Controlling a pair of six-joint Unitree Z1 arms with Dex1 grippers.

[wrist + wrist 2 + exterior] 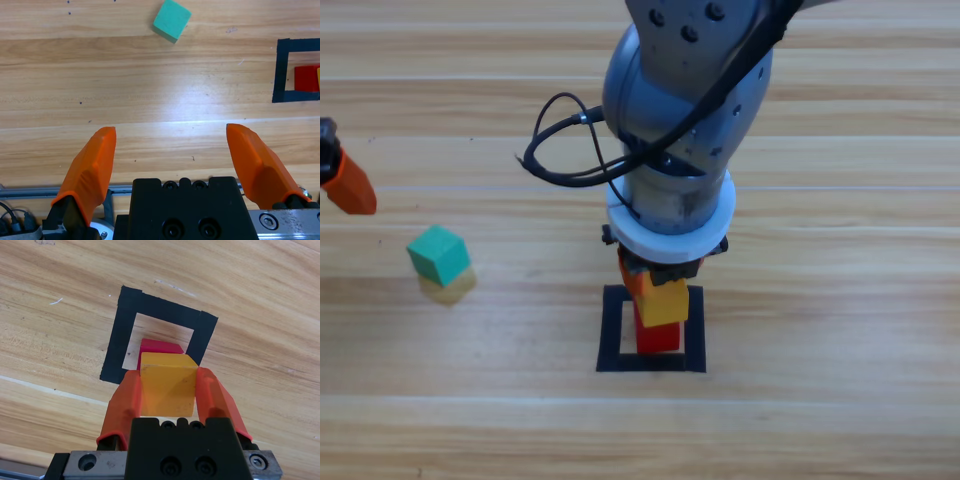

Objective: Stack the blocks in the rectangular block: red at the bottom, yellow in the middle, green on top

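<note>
The red cube [658,337] [160,346] sits inside the black tape square [612,330] [116,340]. Directly over it my right gripper [660,290] [167,372] is shut on the yellow cube [663,300] [167,387], pointing straight down. I cannot tell whether yellow touches red. The green cube [438,253] [171,19] lies alone on the wood, well left of the square. My left gripper [350,190] [170,132] waits open at the left edge with nothing between its fingers. The left wrist view also catches the tape square [280,70] and the red cube [306,78] at its right edge.
The right arm's bulky grey body [685,110] hangs over the table's middle and hides the wood behind the square. A black cable loop [560,140] juts out to its left. Bare wood surrounds the green cube and the square.
</note>
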